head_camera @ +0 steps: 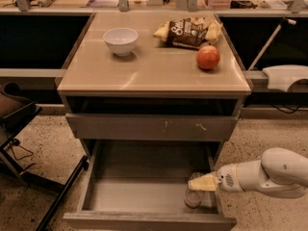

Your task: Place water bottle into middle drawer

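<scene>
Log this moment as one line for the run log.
gripper: at top of water bottle | water bottle: inside middle drawer, front corner, picture's right | middle drawer: open

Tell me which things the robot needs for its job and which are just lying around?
For the job: water bottle, at the right front of the open middle drawer; gripper, right at the bottle.
Just lying about: bowl, chip bag and apple, all on the cabinet top.
</scene>
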